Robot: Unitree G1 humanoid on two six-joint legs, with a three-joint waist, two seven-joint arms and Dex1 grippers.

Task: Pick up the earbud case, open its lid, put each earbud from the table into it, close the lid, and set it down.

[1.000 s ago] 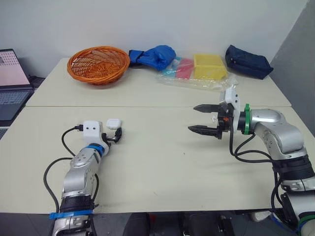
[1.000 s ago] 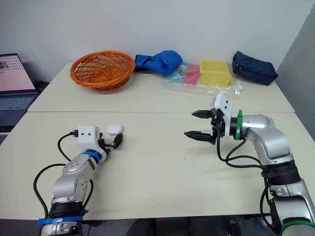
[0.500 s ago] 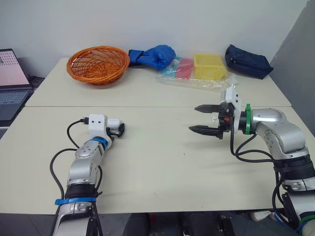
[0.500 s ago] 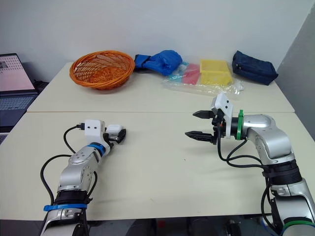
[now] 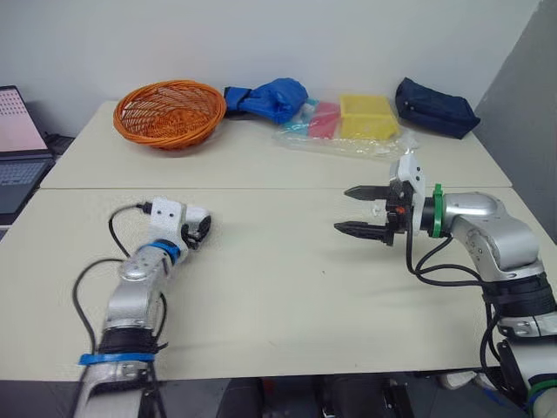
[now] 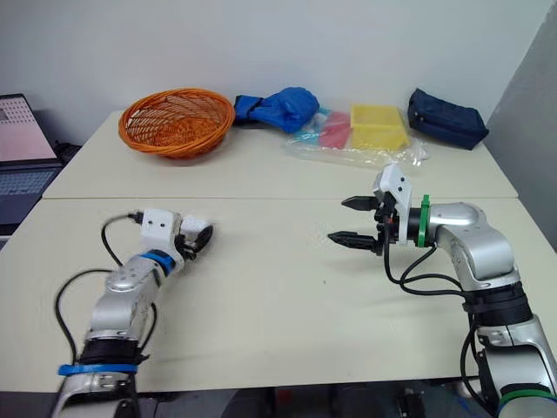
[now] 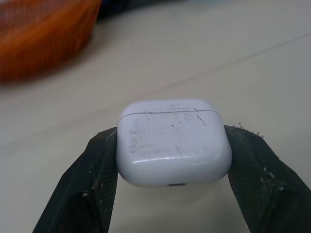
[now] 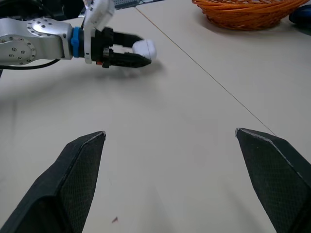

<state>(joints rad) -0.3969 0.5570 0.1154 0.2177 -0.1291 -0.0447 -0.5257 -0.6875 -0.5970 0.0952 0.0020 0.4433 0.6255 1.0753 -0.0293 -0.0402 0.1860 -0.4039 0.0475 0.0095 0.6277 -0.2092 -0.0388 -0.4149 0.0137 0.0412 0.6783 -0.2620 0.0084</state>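
Observation:
The earbud case (image 7: 172,141) is a small white rounded box with its lid shut, its seam showing near its upper edge. My left gripper (image 5: 201,228) is shut on the earbud case (image 5: 197,219), one black finger on each side, low over the left part of the table (image 5: 278,287). The case (image 8: 145,48) also appears across the table in the right wrist view. My right gripper (image 5: 341,210) hangs open over the right-centre of the table, pointing toward the left arm, with nothing between its fingers (image 8: 80,179).
Along the back of the table stand an orange basket (image 5: 170,111), a blue cloth bundle (image 5: 271,97), a yellow box (image 5: 368,116) on clear plastic, and a dark blue pouch (image 5: 435,106). A laptop (image 5: 13,148) sits off the left edge.
My left gripper swung onto the earbud case beside it and shut on it. The right arm has stayed still. The camera has shifted slightly.

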